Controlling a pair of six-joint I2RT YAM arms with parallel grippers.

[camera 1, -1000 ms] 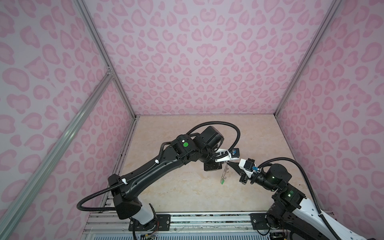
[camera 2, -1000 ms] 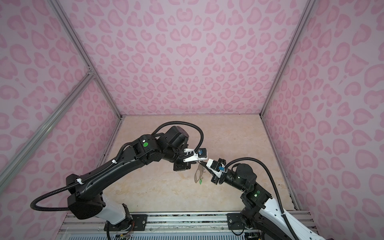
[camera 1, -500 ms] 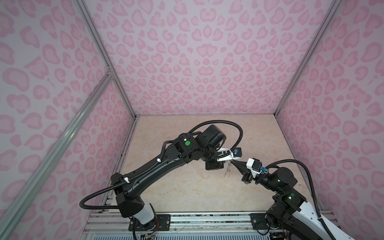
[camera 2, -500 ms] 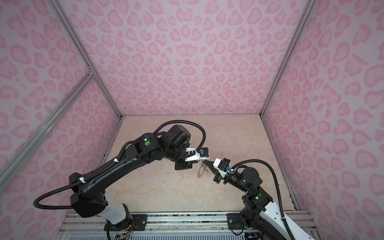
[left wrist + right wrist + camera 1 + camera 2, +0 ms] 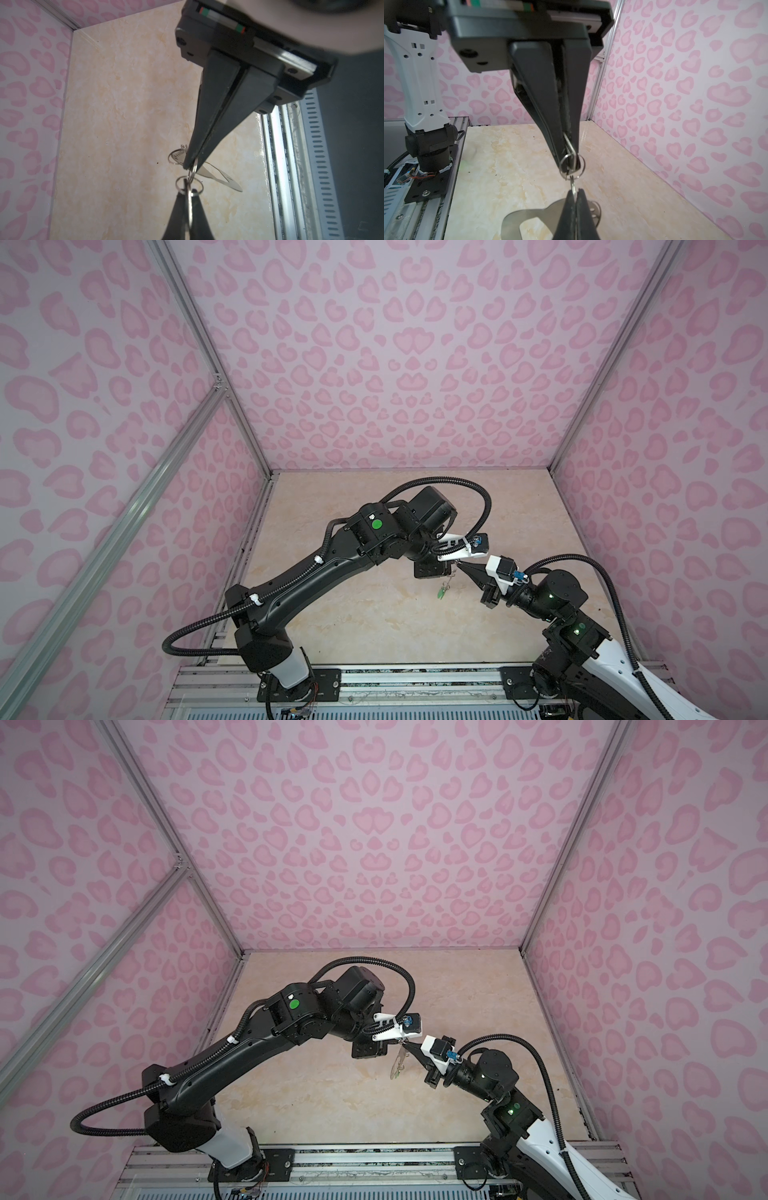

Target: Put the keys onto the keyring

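Both grippers meet tip to tip above the middle of the table. My left gripper (image 5: pixel 452 568) (image 5: pixel 188 193) is shut on a small wire ring (image 5: pixel 188 185). My right gripper (image 5: pixel 459 566) (image 5: pixel 574 192) is shut on another thin ring (image 5: pixel 572 185) of the keyring, whose grey plate (image 5: pixel 529 216) (image 5: pixel 220 179) hangs under its fingers. The two rings touch or link at the tips. A key with a green tag (image 5: pixel 441 593) dangles below the meeting point; I cannot tell from which ring. A black-tagged key is not in view.
The beige marble table (image 5: pixel 374 614) lies under both arms. Pink heart-patterned walls (image 5: pixel 395 364) close it in at the back and both sides. A metal rail (image 5: pixel 374 680) runs along the front edge at the arm bases.
Both grippers, still tip to tip and shut, have risen slightly. The hanging plate and green-tagged key moved with them.
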